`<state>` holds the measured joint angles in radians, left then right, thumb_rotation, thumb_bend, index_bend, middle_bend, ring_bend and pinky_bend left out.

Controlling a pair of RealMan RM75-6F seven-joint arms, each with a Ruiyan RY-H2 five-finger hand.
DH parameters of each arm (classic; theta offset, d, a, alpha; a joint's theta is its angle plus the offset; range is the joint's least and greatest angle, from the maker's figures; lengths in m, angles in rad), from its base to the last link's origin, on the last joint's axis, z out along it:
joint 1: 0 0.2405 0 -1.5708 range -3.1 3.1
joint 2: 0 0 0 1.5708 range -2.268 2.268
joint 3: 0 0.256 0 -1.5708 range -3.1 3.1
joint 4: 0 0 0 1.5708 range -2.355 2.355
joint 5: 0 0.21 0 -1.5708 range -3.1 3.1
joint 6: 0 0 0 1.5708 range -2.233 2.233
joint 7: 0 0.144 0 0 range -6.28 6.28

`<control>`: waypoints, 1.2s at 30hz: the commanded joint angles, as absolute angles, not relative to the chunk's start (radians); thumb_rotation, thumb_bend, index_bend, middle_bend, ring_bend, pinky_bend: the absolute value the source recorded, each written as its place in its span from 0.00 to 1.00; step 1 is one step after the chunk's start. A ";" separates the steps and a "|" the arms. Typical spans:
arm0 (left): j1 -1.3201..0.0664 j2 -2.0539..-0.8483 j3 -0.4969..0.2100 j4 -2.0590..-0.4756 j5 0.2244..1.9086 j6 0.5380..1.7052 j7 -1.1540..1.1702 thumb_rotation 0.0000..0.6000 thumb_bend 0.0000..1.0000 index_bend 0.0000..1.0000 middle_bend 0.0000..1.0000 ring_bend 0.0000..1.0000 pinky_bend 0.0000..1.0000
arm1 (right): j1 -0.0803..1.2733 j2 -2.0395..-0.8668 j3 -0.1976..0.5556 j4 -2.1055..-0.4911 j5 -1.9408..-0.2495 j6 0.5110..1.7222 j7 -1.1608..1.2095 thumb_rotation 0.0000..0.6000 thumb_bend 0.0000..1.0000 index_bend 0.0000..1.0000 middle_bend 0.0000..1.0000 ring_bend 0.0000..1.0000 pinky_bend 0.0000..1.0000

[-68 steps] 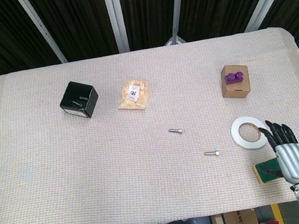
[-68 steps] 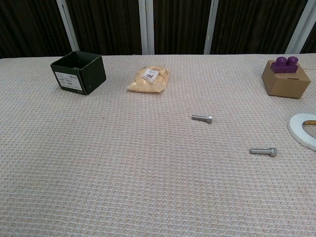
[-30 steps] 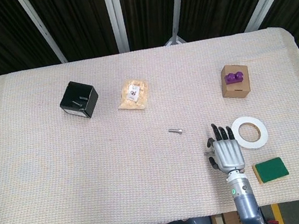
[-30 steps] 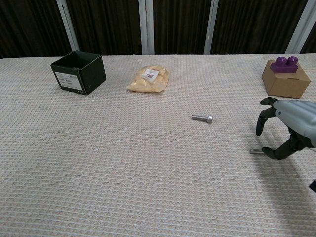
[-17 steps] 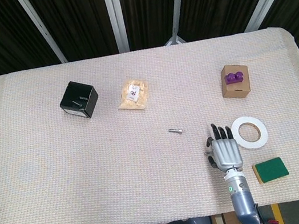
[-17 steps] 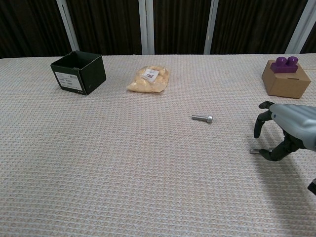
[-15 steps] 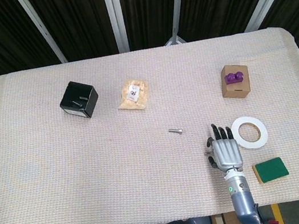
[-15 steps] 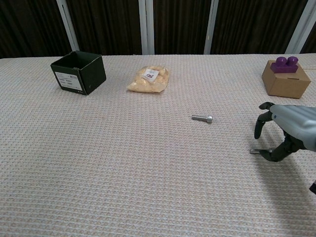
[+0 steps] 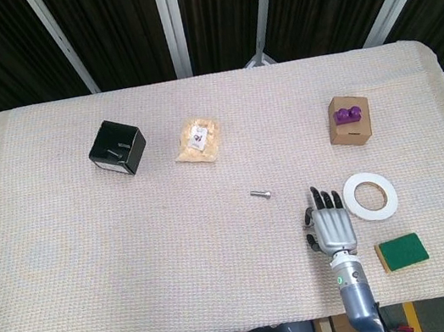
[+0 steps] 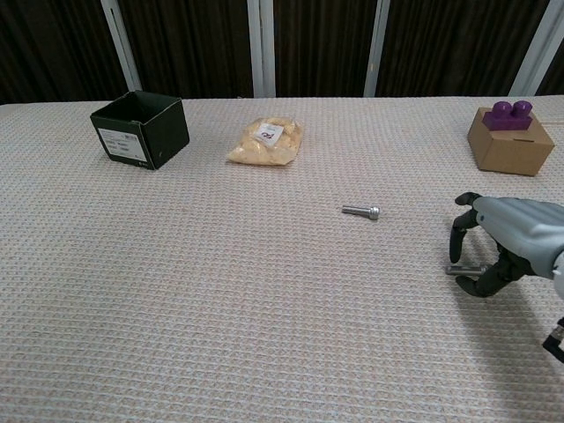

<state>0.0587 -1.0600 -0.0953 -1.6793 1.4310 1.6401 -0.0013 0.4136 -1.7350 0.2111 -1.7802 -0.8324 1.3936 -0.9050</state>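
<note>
Mostly hidden: bolt (image 10: 456, 270) under curled right hand (image 10: 493, 248).

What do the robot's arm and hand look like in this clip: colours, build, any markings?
Apart from a black fingertip of the left hand, only the right hand shows: a silver-grey metal back with black fingers, shaped like a human hand. Behind it a slim grey cylindrical forearm carries a small green light or mark near the wrist. In the chest view the hand has the same pale grey shell and dark fingers. No loose cables or sleeves are visible.
</note>
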 commanded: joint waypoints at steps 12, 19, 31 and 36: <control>0.059 -1.061 -0.095 -1.681 1.431 1.641 0.003 1.00 0.12 0.10 0.08 0.01 0.14 | 0.432 -1.742 0.208 -1.758 -0.805 1.393 -0.893 1.00 0.36 0.51 0.01 0.09 0.03; 0.059 -1.062 -0.096 -1.681 1.431 1.643 0.005 1.00 0.12 0.10 0.08 0.01 0.14 | 0.444 -1.746 0.210 -1.742 -0.783 1.384 -0.894 1.00 0.36 0.52 0.01 0.09 0.03; 0.057 -1.063 -0.096 -1.682 1.429 1.640 0.008 1.00 0.12 0.10 0.08 0.01 0.14 | 0.458 -1.748 0.210 -1.731 -0.764 1.386 -0.883 1.00 0.36 0.57 0.01 0.09 0.03; 0.056 -1.064 -0.095 -1.682 1.431 1.640 0.012 1.00 0.12 0.10 0.08 0.01 0.14 | 0.460 -1.743 0.209 -1.732 -0.758 1.386 -0.876 1.00 0.36 0.57 0.01 0.09 0.03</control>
